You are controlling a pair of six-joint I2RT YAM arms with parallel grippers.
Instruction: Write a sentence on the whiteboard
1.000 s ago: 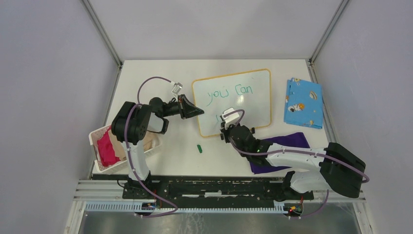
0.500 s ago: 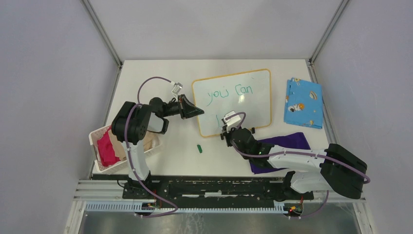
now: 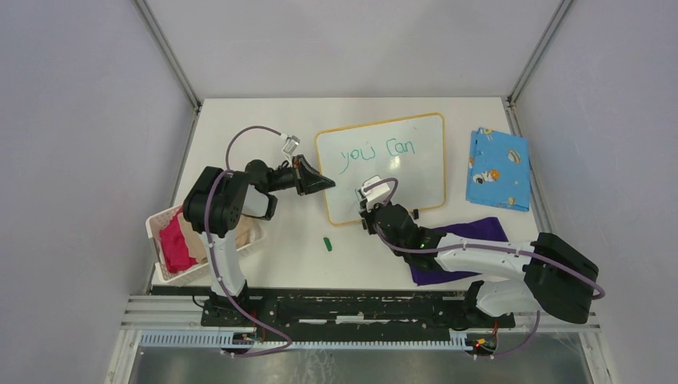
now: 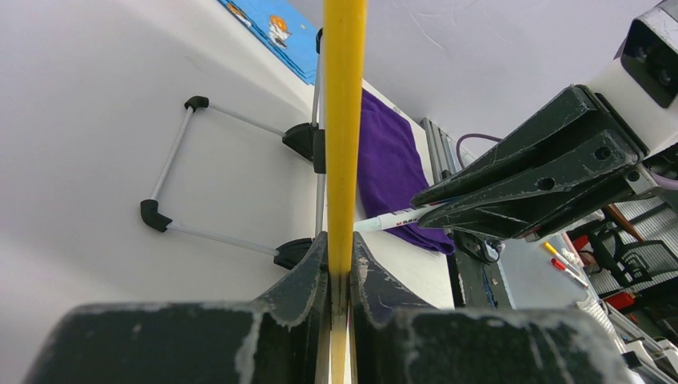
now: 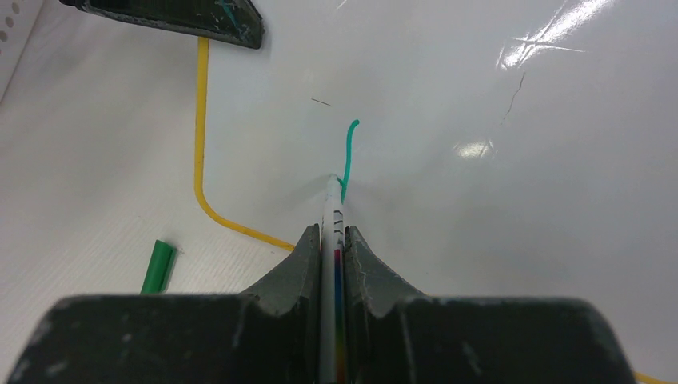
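The whiteboard (image 3: 416, 172) lies mid-table, with a yellow rim (image 4: 344, 120). The sentence so reads "you can" (image 3: 380, 150) in green on the upper line. My left gripper (image 3: 326, 184) is shut on the board's left rim, seen edge-on between the jaws in the left wrist view (image 4: 340, 252). My right gripper (image 3: 364, 204) is shut on a white marker (image 5: 330, 216), whose tip touches the board's lower left part at the foot of a short green stroke (image 5: 349, 152). The right gripper (image 4: 520, 176) and marker (image 4: 392, 218) also show in the left wrist view.
A green marker cap (image 3: 327, 243) lies on the table near the board's front-left corner. A purple cloth (image 3: 464, 236) lies under my right arm. A blue patterned cloth (image 3: 497, 168) is at the right. A white basket (image 3: 158, 228) with pink cloth is at the left.
My right gripper with the marker drew slightly toward the near edge, then moved back up and left on the board's lower left part. The left arm has not moved.
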